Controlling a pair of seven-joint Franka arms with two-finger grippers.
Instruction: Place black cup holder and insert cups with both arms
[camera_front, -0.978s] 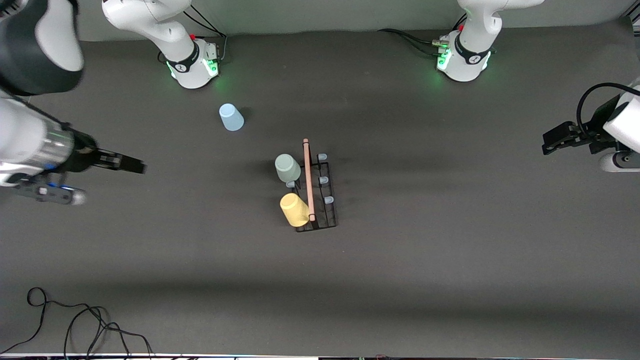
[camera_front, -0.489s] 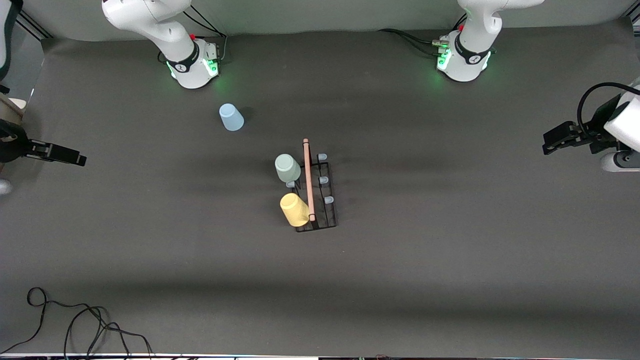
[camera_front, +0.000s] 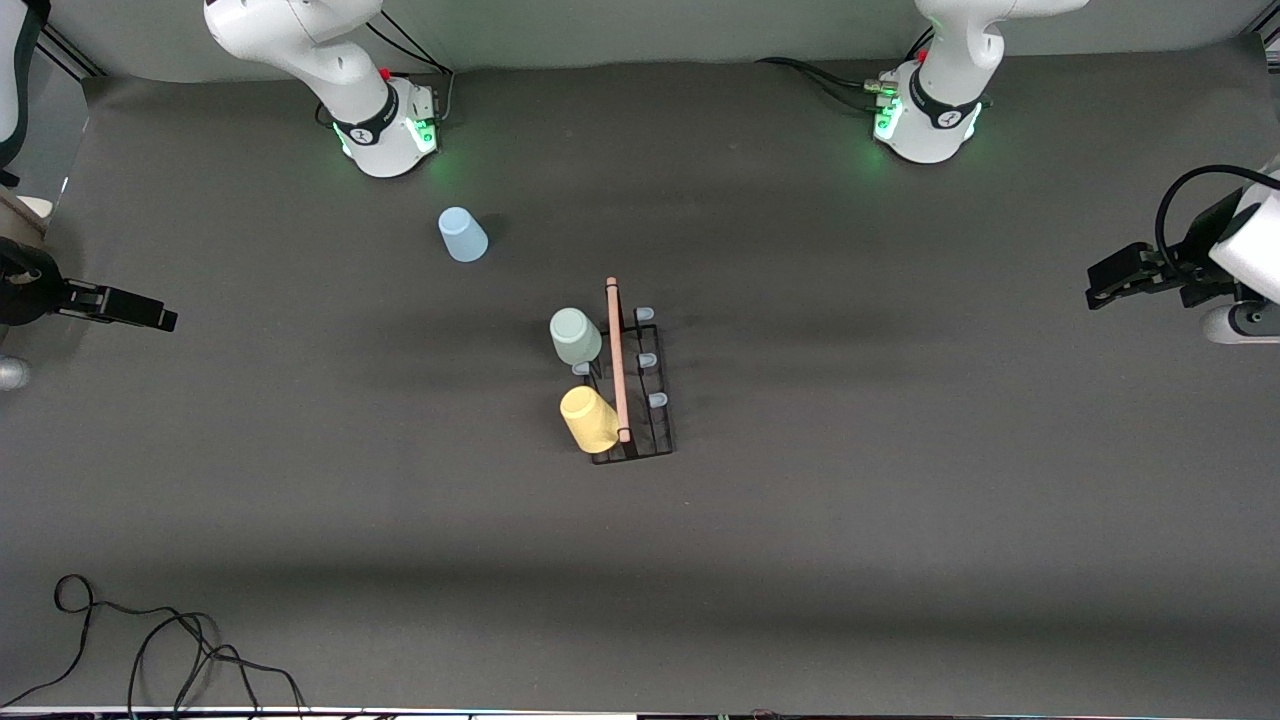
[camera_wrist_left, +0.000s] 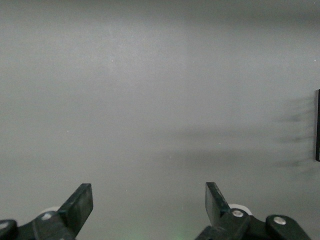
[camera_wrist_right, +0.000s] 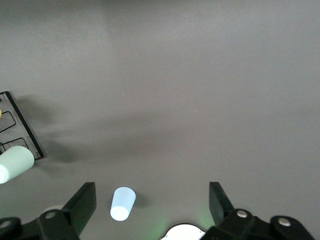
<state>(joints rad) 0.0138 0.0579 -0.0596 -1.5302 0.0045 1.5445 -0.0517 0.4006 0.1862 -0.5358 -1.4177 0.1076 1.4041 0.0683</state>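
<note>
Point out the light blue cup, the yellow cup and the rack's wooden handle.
light blue cup (camera_front: 462, 235), front view, on its side wall.
yellow cup (camera_front: 589, 420), front view, middle of its body.
wooden handle (camera_front: 617, 360), front view, midway along the rod.

Three cups: light blue cup, pale green cup, yellow cup; one black cup holder.

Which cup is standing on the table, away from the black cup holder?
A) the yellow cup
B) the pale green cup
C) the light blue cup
C: the light blue cup stands alone near the right arm's base, while the pale green cup and the yellow cup sit on the black cup holder.
</note>
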